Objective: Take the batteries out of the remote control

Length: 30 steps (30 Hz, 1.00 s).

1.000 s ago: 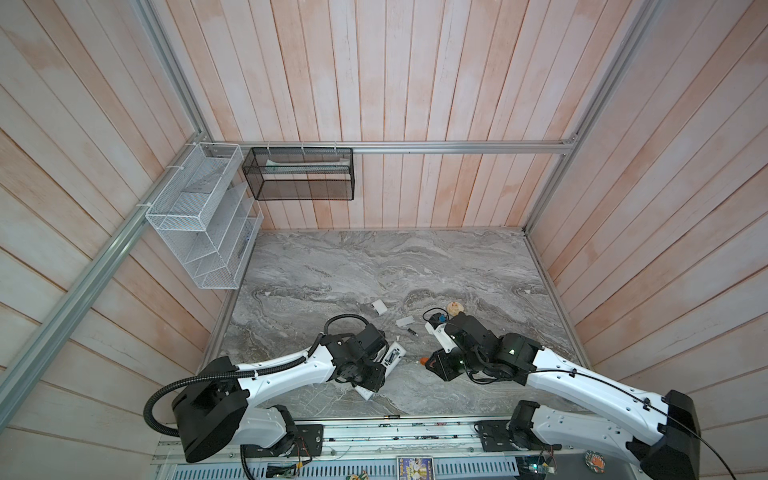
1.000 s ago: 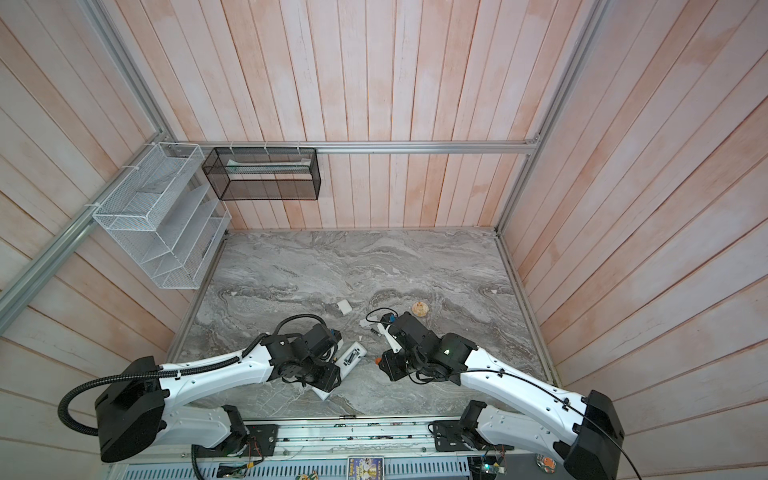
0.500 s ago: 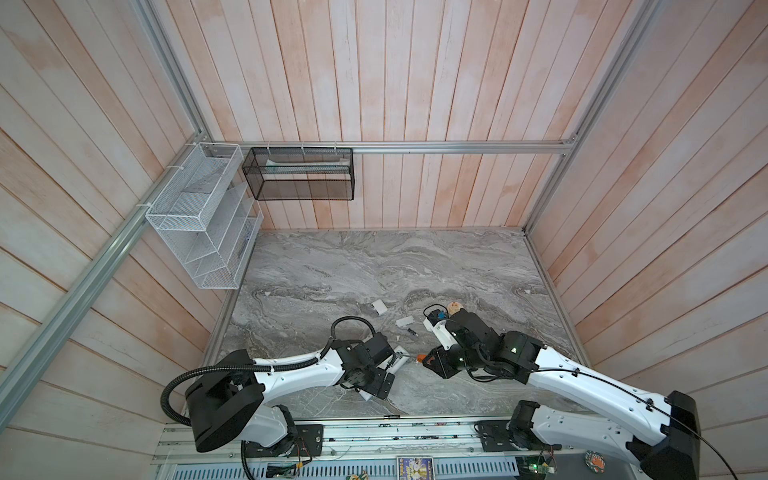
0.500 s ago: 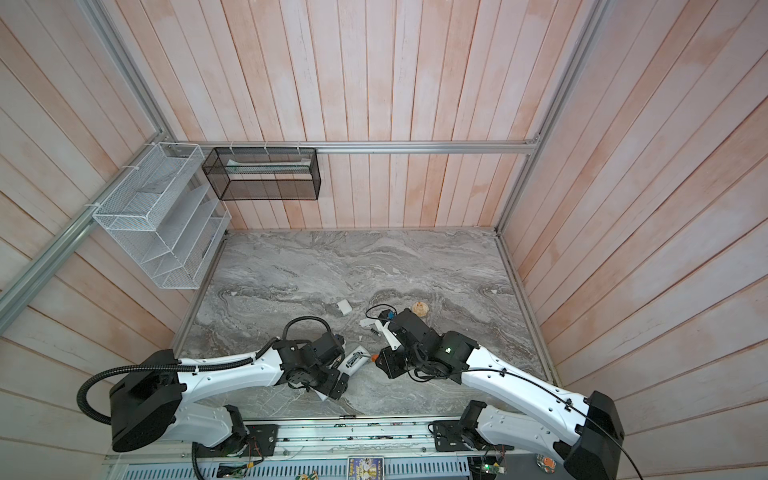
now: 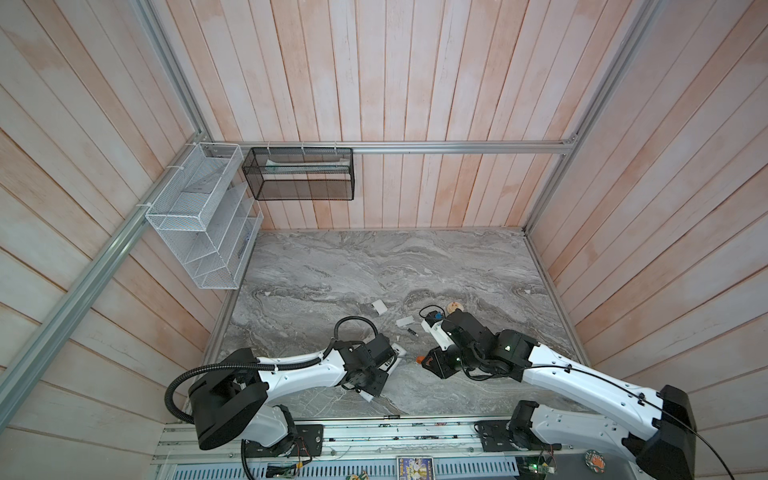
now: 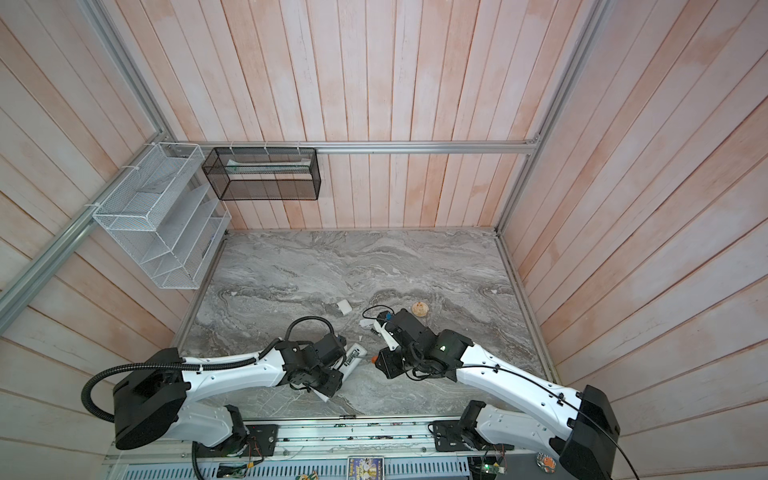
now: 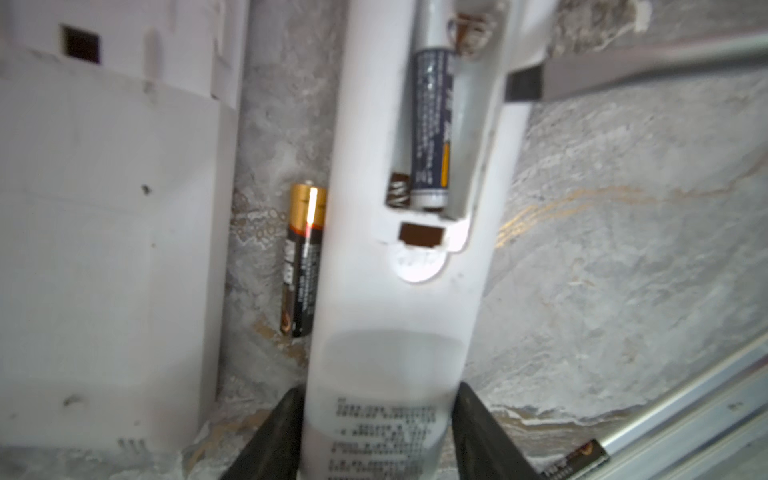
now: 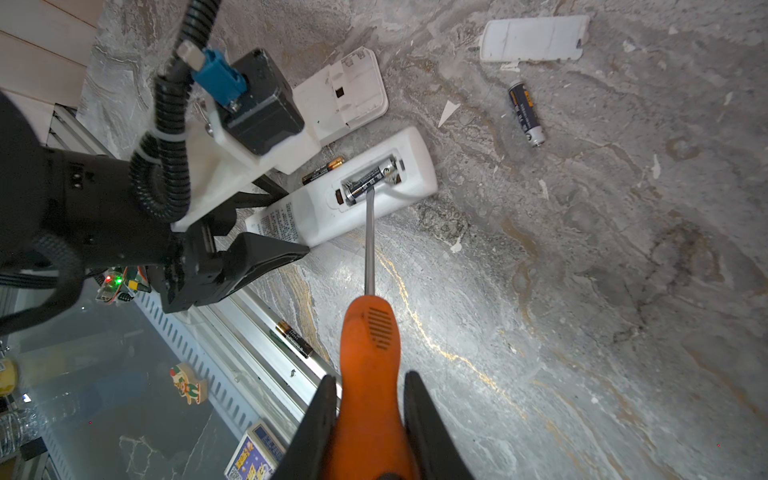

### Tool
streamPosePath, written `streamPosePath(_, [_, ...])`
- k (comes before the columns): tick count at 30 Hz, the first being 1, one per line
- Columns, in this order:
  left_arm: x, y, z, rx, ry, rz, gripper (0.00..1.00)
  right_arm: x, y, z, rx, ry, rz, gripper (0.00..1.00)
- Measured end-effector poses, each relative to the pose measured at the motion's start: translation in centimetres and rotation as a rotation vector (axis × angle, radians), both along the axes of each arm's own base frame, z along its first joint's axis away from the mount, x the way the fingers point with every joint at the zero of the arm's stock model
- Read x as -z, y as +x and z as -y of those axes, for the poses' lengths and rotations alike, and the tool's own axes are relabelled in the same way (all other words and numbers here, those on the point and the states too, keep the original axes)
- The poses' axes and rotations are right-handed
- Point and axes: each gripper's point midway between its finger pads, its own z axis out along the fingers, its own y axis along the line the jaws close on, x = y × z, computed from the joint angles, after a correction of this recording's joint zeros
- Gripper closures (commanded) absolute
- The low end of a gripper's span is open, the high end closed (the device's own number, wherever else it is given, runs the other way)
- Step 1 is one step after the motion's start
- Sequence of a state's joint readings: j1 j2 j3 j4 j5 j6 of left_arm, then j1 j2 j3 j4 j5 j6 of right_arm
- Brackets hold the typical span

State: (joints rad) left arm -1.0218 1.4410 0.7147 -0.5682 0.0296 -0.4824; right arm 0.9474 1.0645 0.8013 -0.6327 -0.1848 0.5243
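Left pincer (image 7: 378, 419) grips the remote (image 7: 395, 332) near the counter's (image 7: 623, 249) front edge, right pincer (image 8: 370, 399) holds the screwdriver (image 8: 370, 332), tip at the only battery (image 7: 430, 124) in the bay (image 7: 401, 124); the next move, I judge, is to lever this cell out gently.

The white remote (image 7: 395, 311) lies back side up on the table (image 7: 623, 249), with its battery slot open. One dark blue battery (image 7: 430, 124) sits inside, beside an empty place. A black-and-gold battery (image 7: 301, 257) lies just beside the remote. A second blue battery (image 8: 526, 113) lies well apart, and a second black-and-gold battery (image 8: 295, 338) is at the table's edge.
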Motion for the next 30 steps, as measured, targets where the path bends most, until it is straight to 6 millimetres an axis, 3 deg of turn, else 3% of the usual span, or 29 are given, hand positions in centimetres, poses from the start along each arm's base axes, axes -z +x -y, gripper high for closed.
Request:
streamPosePath(3, [0.0, -0.2, 0.1, 0.016, -0.003, -0.007, 0.74, 0.0, 0.1, 0.0, 0.005, 0.001, -0.001, 1.0])
streamPosePath(9, [-0.2, -0.3, 0.3, 0.024, -0.023, -0.03, 0.78, -0.8, 0.3, 0.5, 0.02, 0.003, 0.018, 1.0])
streamPosePath(13, [-2.2, -1.0, 1.9, 0.018, -0.178, -0.135, 0.78, -4.7, 1.3, 0.6, 0.052, 0.067, 0.106, 1.0])
streamPosePath(15, [-4.4, -0.2, 2.9, -0.017, -0.321, -0.178, 0.78, -7.6, 1.9, 0.7, 0.074, 0.123, 0.167, 1.0])
streamPosePath(18, [-7.0, 0.7, 4.3, -0.048, -0.5, -0.239, 0.78, -10.2, 2.5, 1.2, 0.106, 0.172, 0.227, 1.0])
streamPosePath(20, [-7.5, 0.7, 4.8, -0.071, -0.594, -0.304, 0.78, -10.5, 2.7, 1.7, 0.123, 0.175, 0.239, 1.0])
streamPosePath(25, [-5.6, -1.0, 3.9, -0.157, -0.689, -0.517, 0.73, -10.1, 3.4, 2.6, 0.158, 0.147, 0.242, 1.0])
streamPosePath(30, [-5.2, -1.7, 3.3, -0.233, -0.81, -0.659, 0.71, -9.5, 4.4, 3.8, 0.212, 0.132, 0.256, 1.0])
